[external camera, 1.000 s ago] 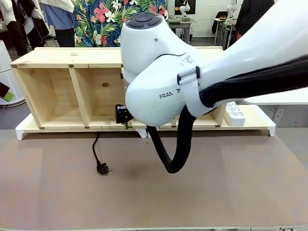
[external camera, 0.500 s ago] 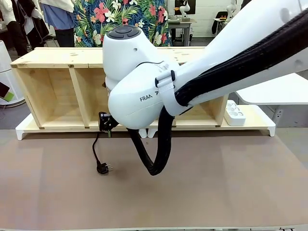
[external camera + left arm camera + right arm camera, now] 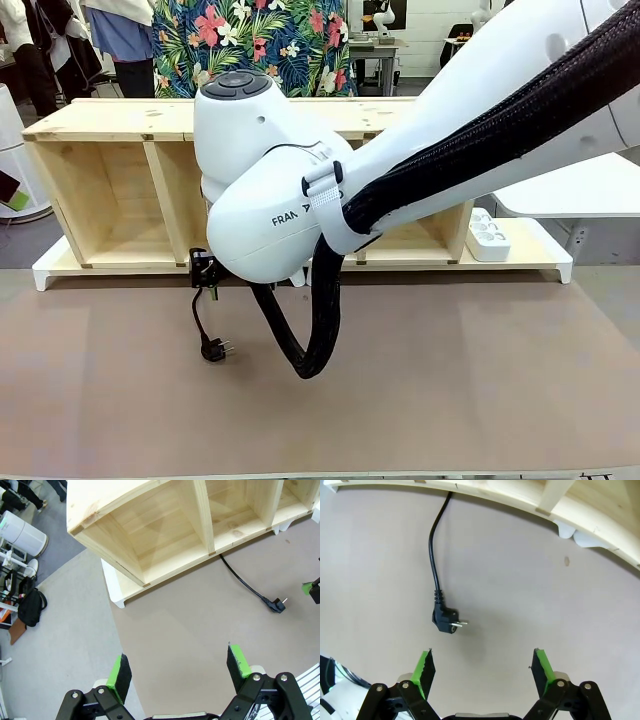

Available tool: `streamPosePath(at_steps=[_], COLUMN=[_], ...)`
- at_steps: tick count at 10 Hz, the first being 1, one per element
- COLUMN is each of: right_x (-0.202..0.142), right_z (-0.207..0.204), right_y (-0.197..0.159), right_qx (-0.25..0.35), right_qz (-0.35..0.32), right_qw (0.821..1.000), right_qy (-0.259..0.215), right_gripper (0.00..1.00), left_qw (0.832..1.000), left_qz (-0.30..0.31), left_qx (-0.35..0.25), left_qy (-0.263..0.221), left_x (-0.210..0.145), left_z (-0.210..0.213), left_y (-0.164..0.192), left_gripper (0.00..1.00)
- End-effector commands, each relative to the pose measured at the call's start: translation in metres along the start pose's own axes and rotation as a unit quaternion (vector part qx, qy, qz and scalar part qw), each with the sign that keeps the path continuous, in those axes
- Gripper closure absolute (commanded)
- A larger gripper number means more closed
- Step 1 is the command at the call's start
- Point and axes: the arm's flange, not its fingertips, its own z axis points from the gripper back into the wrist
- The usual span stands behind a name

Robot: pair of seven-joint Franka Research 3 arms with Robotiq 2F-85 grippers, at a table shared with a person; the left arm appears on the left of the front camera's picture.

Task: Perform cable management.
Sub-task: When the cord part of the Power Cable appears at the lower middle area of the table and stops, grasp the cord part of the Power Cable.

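The thin black flexible cable is seen lying loose on the flat brown counter, coming out from under the front lower edge of the long pale wooden shelf unit and running toward the robot's side in a gentle curve. It ends in a small black two-pin plug, which is laid flat on the counter with its pins turned sideways, well clear of the shelf. The right end effector, black with green pads, is held above the counter near the plug; its jaws are spread wide and bare counter is seen between the pads, while the plug lies just beyond the tip of one finger, untouched. In the front view the white right arm is reached across the middle to the left part of the shelf front, with its thick black fabric-sleeved hose hanging in a loop below it. The left end effector is held high over the counter's left end, its jaws likewise wide apart and grasping nothing. A small white multi-socket power strip rests at the right end of the shelf unit, well apart from the cable.
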Motion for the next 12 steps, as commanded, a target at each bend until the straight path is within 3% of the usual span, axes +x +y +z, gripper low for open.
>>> streamPosePath(at_steps=[1, 10, 12], right_x=[0.001, 0.001, 0.026], right_z=[0.002, 0.001, -0.035], right_y=[0.005, 0.000, 0.023], right_qx=[0.009, 0.001, 0.061], right_qz=[0.000, 0.000, 0.035], right_qw=[1.000, 1.000, 0.997], right_qy=[-0.008, -0.002, 0.036], right_gripper=[0.00, 0.00, 0.00], left_qw=[1.000, 1.000, 1.000], left_qz=[0.001, 0.001, 0.001], left_qx=[0.001, 0.001, 0.001], left_qy=[-0.004, -0.004, -0.004], left_x=[0.001, 0.001, 0.001], left_z=[0.000, 0.000, 0.000], left_y=[0.000, 0.000, 0.000], left_gripper=[0.00, 0.00, 0.00])
